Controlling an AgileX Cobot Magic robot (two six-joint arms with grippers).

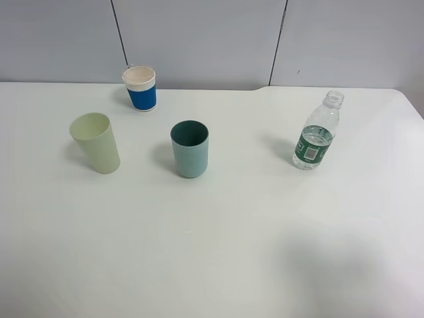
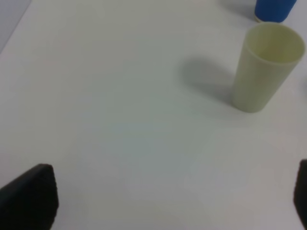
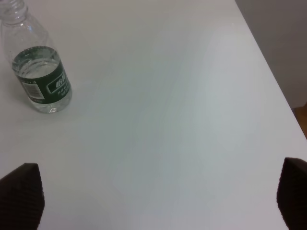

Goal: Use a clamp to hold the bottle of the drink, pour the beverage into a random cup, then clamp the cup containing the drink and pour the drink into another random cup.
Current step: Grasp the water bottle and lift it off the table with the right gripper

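An uncapped clear bottle (image 1: 317, 140) with a green label stands at the right of the white table (image 1: 238, 232), part filled with a clear drink (image 3: 37, 72). The teal cup (image 1: 189, 148) stands near the middle. Neither arm shows in the high view. In the right wrist view the bottle (image 3: 38, 67) is well ahead of my open right gripper (image 3: 160, 201), whose dark fingertips (image 3: 21, 196) frame bare table. My left gripper (image 2: 172, 201) is open too, with nothing between its fingertips (image 2: 31, 199).
A pale yellow-green cup (image 1: 95, 142) stands upright at the left, also seen in the left wrist view (image 2: 266, 67). A blue-and-white paper cup (image 1: 140, 87) stands at the back, near the grey wall. The table's right edge (image 3: 268, 72) shows in the right wrist view.
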